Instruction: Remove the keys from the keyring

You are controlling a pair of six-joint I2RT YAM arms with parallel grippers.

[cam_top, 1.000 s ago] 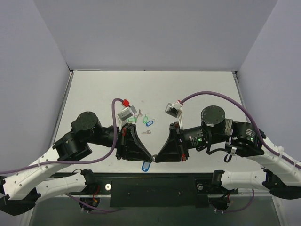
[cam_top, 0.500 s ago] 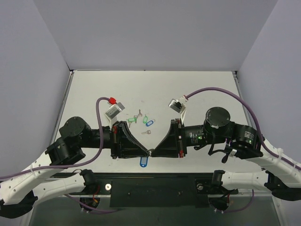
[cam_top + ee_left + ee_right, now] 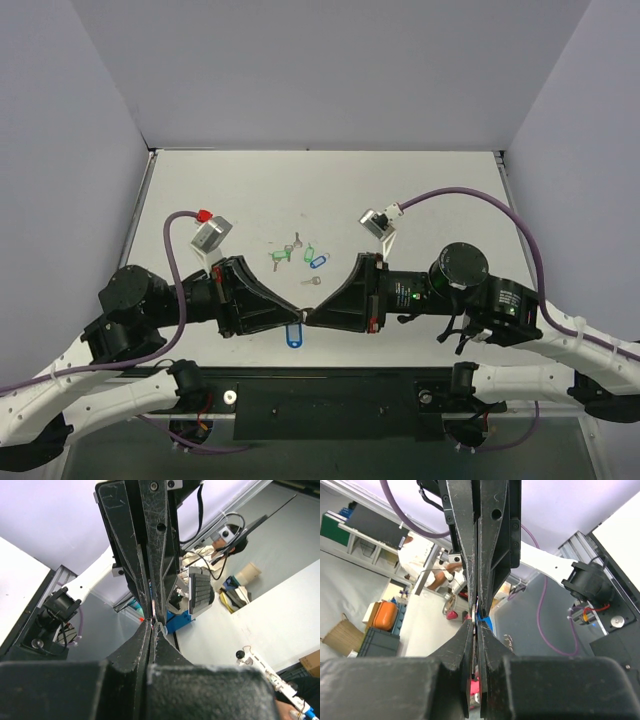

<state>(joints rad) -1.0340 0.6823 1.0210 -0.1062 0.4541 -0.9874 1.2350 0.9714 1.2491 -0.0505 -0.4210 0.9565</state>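
My two grippers meet tip to tip above the table's near middle. The left gripper (image 3: 300, 316) is shut on the thin keyring. The ring's blue tag (image 3: 293, 337) hangs just below the two tips. The right gripper (image 3: 310, 317) is shut on a flat silver key (image 3: 473, 615), which shows edge-on between its fingers, with blue (image 3: 484, 621) just behind. In the left wrist view the left gripper (image 3: 152, 625) has its jaws pressed together against the right gripper's tips, and the ring itself is too thin to make out.
On the white table (image 3: 420, 190) beyond the grippers lie two green tags (image 3: 280, 256) (image 3: 308, 252), a second blue tag (image 3: 318, 262), a lone silver key (image 3: 313, 281) and another small key (image 3: 296, 240). Grey walls stand on three sides.
Both grippers have stayed joined and shifted left and slightly away from the near edge. The hanging blue tag moved with them. The left arm has drawn back to the left, the right has reached further.
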